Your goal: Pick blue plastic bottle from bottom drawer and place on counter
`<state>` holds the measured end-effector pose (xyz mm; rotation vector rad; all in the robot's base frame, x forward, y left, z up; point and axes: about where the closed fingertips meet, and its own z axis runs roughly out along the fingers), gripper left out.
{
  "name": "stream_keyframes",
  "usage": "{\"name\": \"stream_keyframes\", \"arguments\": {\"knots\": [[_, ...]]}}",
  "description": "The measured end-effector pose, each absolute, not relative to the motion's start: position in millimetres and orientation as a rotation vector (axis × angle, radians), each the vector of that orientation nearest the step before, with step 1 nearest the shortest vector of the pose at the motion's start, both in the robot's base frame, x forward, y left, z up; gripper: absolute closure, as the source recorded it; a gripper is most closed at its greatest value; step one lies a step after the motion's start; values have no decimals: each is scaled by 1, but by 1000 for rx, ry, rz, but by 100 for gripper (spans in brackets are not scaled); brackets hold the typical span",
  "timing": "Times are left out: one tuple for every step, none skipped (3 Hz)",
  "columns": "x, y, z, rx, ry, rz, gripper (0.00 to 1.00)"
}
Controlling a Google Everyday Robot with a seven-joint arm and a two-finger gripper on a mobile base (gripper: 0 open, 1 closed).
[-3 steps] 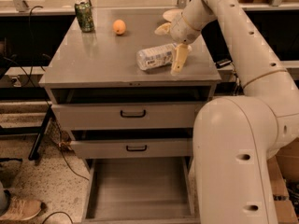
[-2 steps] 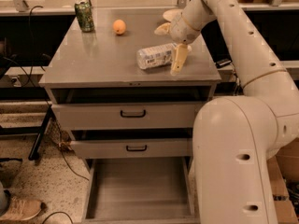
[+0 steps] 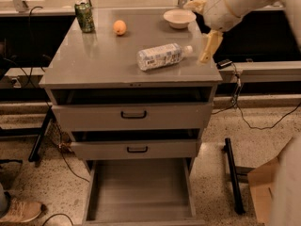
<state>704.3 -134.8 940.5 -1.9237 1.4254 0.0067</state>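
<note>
The blue plastic bottle [image 3: 160, 57] lies sideways on the surface [image 3: 99, 65]; the bottom drawer [image 3: 139, 187] stands open. The hand [image 3: 202, 26], spread and empty, hangs just beside the bottle. Placement appears complete.

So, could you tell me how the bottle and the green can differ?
The blue plastic bottle lies on its side near the front of the counter; the green can stands upright at the back left corner. The bottle is clear with a white cap; the can is opaque and patterned. The gripper hangs beside the bottle's cap, far from the can. Both rest on the counter.
</note>
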Motion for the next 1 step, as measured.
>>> {"name": "stream_keyframes", "arguments": {"knots": [[692, -141, 929, -1926, 1451, 15, 0]]}}
